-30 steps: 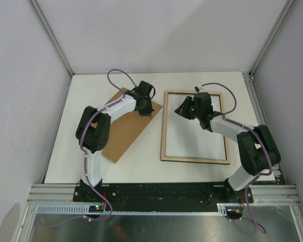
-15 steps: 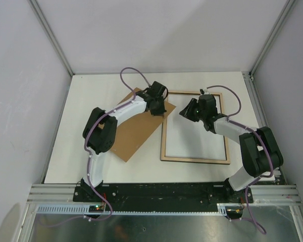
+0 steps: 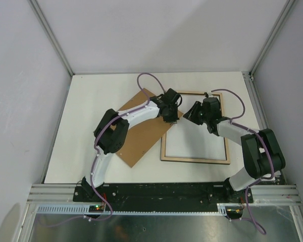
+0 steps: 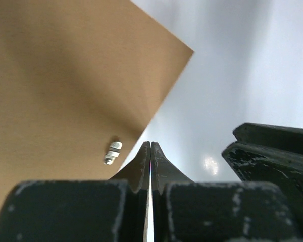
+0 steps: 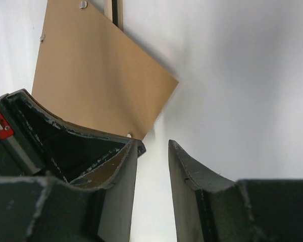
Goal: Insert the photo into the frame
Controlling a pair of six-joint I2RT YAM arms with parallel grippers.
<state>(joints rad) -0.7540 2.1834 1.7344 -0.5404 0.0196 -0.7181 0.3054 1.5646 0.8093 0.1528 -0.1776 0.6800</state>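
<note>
Surroundings: white table boxed in by pale grey walls with metal posts at the corners.
Frame: the frame lies flat on the table with its pale wood reverse up. It is right of the table's middle, in front of my right arm.
Backing board: the brown backing board lies at a slant to the frame's left. Its right corner overlaps the frame's left rail.
Left fingers: my left gripper sits at that overlapping corner, just inside the frame's left rail. In my left wrist view the fingers are pressed together on the board's edge, with only a hairline between them.
Clip: a small metal clip is on the board close to where I pinch it.
Right fingers: my right gripper hangs over the far part of the frame's inner area, just beside my left gripper. In my right wrist view the jaws are parted with a clear gap of white between them, and they hold nothing.
Right wrist view: the board's corner points toward my spread fingers. A strip of the frame's rail shows beyond the board's far edge.
Photo: inside the frame I see only a white field. I cannot tell whether that is the photo's plain back or the table seen through the pane.
</note>
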